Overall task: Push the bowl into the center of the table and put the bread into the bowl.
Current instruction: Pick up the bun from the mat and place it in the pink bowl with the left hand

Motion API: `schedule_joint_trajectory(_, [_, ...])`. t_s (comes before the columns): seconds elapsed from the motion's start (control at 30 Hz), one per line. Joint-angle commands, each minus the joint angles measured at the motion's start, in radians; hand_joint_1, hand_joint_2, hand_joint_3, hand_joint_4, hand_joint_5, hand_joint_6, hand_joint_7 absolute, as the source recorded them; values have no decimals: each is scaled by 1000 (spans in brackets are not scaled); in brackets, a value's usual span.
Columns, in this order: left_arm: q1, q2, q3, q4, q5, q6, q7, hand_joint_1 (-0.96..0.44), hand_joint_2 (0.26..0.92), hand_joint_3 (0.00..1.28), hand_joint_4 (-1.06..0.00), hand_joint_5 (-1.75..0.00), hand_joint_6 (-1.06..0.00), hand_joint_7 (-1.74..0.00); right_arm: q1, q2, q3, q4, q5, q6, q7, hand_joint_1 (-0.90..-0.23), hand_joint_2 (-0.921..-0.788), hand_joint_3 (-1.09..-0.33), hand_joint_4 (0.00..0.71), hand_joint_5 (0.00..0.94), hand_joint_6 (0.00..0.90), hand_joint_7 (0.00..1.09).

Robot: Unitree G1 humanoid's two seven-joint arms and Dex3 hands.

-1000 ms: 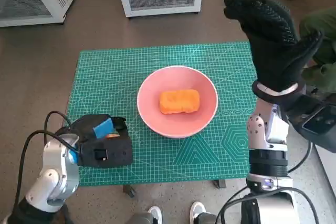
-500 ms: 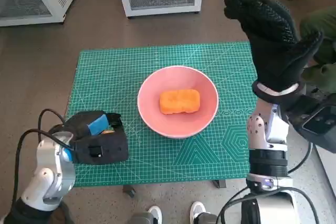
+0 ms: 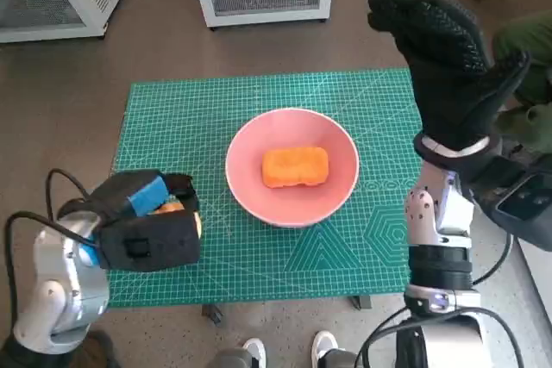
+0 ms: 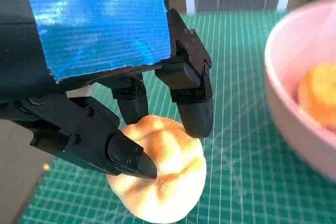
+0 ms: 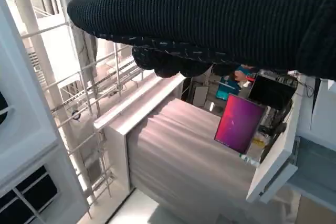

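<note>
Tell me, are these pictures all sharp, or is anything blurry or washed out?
Head view: evenly lit and sharp, with the pink bowl and green mat crisp. Left wrist view: the left hand and the bread roll it holds are sharp; the bowl's near rim is soft. Right wrist view: the glove of the right hand is a dark band; bright light washes out the background.

orange bread (image 3: pixel 295 166) fills bowl (image 3: pixel 291 127) centre
</note>
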Motion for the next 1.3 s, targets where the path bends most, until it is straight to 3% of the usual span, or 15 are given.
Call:
schedule_joint_trajectory(0.03, [-77,22,49,-71,-10,27,-29,3,889,47,-779,-1099,-715,-1049,-5,1,1,15,-1,-1,10,-657,-921,-693,282,0,227,374])
schedule_joint_trajectory(0.37, [-243,-3,57,-116,-1,32,-9,2,883,41,-789,-1137,-758,-951,-14,5,2,27,1,-4,15,-660,-921,-692,278,0,228,373])
schedule_joint_trajectory(0.77, [-481,-94,-60,-52,36,2,14,2,879,39,-799,-1135,-773,-930,-17,9,2,35,4,-13,30,-665,-921,-690,278,0,229,371])
schedule_joint_trajectory(1.03, [-635,-167,-154,54,42,-26,6,2,886,42,-776,-1207,-772,-875,-18,1,-1,42,-2,-22,34,-663,-921,-692,277,0,229,370])
schedule_joint_trajectory(1.3, [-704,-263,-213,224,28,-116,78,1,905,40,-728,-1261,-743,-906,-12,-7,-3,37,-10,-23,24,-659,-921,-692,279,1,229,370])
